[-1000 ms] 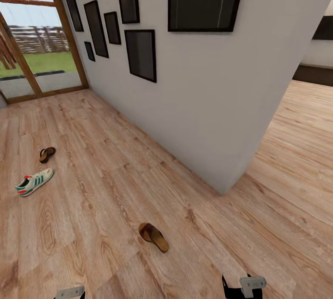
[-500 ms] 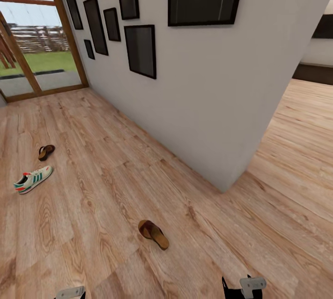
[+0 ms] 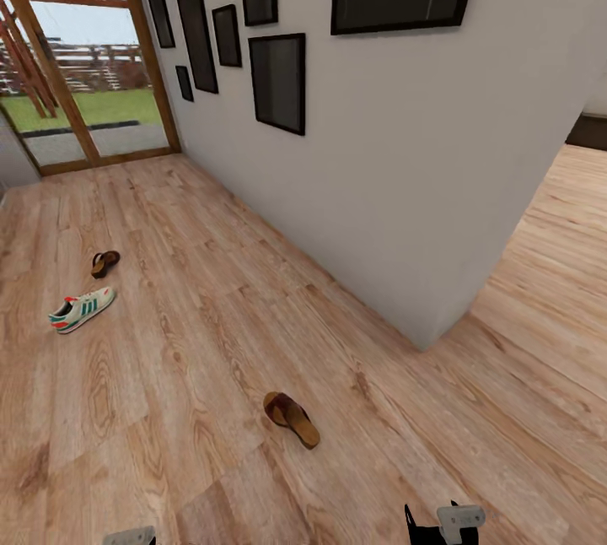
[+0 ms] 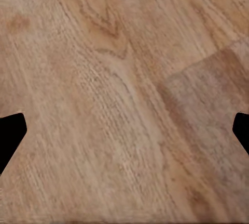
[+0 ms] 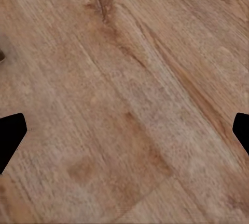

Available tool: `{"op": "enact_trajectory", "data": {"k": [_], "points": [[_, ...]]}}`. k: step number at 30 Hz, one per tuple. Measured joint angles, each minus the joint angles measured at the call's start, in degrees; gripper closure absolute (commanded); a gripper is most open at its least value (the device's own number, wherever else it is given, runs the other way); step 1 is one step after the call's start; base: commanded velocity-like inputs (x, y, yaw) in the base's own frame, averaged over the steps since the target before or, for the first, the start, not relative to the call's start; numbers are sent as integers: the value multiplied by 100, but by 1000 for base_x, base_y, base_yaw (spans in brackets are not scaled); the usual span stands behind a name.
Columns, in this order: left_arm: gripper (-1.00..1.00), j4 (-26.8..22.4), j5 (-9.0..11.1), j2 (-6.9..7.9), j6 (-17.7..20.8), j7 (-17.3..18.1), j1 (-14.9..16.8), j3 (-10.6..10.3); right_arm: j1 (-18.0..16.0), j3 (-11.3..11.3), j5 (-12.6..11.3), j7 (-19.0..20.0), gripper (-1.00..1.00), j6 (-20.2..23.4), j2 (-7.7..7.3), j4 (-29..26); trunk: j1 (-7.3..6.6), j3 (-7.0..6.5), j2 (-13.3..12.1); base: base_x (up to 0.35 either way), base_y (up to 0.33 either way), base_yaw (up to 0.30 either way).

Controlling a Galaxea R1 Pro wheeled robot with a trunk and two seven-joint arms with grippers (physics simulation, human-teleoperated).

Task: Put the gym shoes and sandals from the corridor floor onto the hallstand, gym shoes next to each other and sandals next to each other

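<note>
On the corridor floor (image 3: 211, 342), three of the shoes lie scattered, two close together and one apart. Nearest the robot, one brown sandal (image 3: 292, 418) rests flat on the planks, a little left of centre in the head view and just ahead of the right arm. Farther off to the left lies a white gym shoe (image 3: 82, 310) with green stripes, on its sole, its red-patched heel pointing left. Just beyond it — near but not touching — sits the second sandal (image 3: 104, 262), small and dark at that distance.

A white wall (image 3: 405, 191) runs along the right of the corridor, hung with black picture frames (image 3: 278, 83), and ends at a corner where the planks open into another room. At the far end stands a wood-framed glass door (image 3: 84, 89) with grass and a fence outside.

Both arms hang low. The left gripper (image 4: 124, 130) is spread wide over bare wood — its fingertips (image 4: 10, 135) show only at the edges of the left wrist view, with nothing between them. The right gripper (image 5: 124, 133) is likewise spread, empty, above the planks.
</note>
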State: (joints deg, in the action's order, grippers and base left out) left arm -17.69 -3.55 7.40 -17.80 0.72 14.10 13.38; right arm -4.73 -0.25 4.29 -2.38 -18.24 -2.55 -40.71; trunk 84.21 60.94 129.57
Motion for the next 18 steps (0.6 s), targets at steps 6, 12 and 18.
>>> {"op": "enact_trajectory", "data": {"k": [6, 12, 18], "points": [[-100, 3, 3, 1, 0, 0, 0, 0, 0, 0, 0, 0, -100, -1, 0, 0, 132, 131, 241, 0, 0, 239], [-100, 4, 4, 1, 0, 0, 4, 0, 0, 1, 0, 0, -100, -1, 0, 0, 264, 262, 481, 0, 0, 242], [-100, 4, 5, 1, 0, 0, 5, 0, 0, 1, 0, 0, -100, -1, 0, 0, 395, 394, 722, 0, 0, 242]]}}
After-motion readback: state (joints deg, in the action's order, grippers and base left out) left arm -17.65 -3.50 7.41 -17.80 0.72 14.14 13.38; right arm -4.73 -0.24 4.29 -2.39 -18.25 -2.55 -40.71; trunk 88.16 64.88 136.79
